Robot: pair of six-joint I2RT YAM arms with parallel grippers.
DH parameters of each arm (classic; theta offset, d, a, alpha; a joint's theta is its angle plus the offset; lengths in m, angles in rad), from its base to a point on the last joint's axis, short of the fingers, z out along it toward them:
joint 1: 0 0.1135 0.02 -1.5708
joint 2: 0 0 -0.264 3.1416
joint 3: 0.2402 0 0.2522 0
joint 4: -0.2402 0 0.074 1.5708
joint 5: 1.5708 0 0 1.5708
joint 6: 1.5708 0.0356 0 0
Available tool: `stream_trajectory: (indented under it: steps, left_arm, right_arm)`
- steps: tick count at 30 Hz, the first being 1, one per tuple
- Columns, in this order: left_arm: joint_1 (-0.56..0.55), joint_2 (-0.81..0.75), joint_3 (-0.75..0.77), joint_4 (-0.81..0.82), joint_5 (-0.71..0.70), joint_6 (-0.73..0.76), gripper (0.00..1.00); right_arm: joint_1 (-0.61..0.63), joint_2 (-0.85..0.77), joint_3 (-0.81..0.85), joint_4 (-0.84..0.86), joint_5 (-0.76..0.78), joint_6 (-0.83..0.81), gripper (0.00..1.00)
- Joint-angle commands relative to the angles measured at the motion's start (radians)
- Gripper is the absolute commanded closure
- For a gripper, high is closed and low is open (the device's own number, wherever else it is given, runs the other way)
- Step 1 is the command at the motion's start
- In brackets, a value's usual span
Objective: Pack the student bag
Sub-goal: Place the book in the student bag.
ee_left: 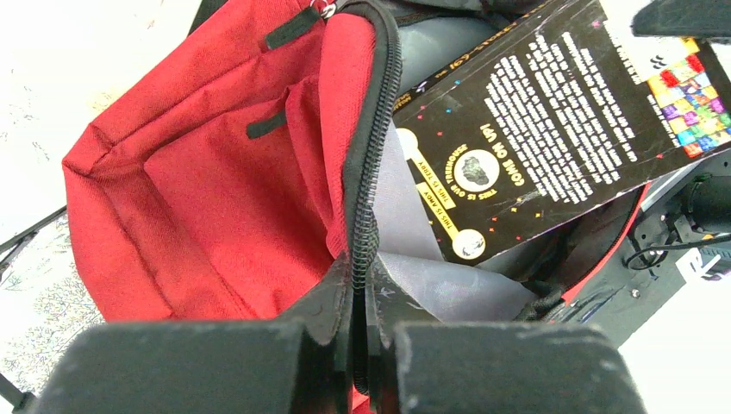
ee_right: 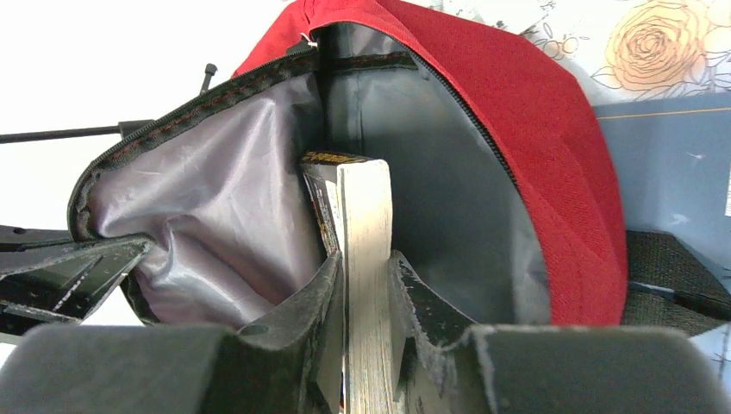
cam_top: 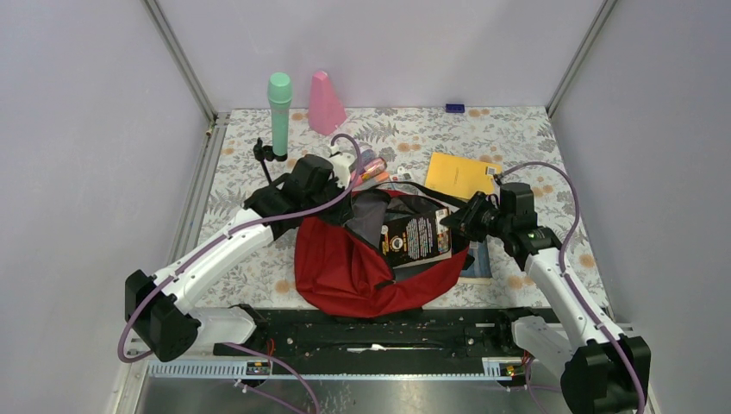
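The student bag (cam_top: 345, 263), red with a grey lining, lies open in the middle of the table. My left gripper (cam_top: 345, 177) is shut on the bag's black zipper edge (ee_left: 366, 216) and holds the opening up. A black-covered book (cam_top: 418, 237) is gripped by its page edge in my right gripper (cam_top: 455, 222), which holds it in the bag's opening. In the right wrist view the book (ee_right: 366, 224) stands edge-on between the fingers, its far end inside the grey lining (ee_right: 215, 216). In the left wrist view the book's back cover (ee_left: 552, 129) faces up.
A yellow book (cam_top: 461, 174) lies behind the bag and a grey-blue one (cam_top: 479, 259) lies under the right arm. A green bottle (cam_top: 279, 112) and a pink cone (cam_top: 325, 102) stand at the back left. Small items (cam_top: 375, 168) sit near the left gripper.
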Motion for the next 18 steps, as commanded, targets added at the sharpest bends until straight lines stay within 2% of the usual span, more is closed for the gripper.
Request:
stream_trajectory:
  steps: [1, 11, 18]
  left_arm:
    - [0.008, -0.045, 0.003, 0.066, 0.023, 0.014, 1.0]
    - [0.008, -0.095, -0.006, 0.111, 0.039, 0.018, 1.0]
    - [0.014, -0.162, -0.035, 0.185, 0.113, 0.037, 1.0]
  right_arm:
    - [0.026, 0.016, -0.01, 0.183, -0.031, 0.126, 1.0]
    - [0.127, 0.119, -0.053, 0.335, -0.013, 0.194, 1.0]
    - [0.181, 0.219, -0.057, 0.42, 0.015, 0.199, 1.0]
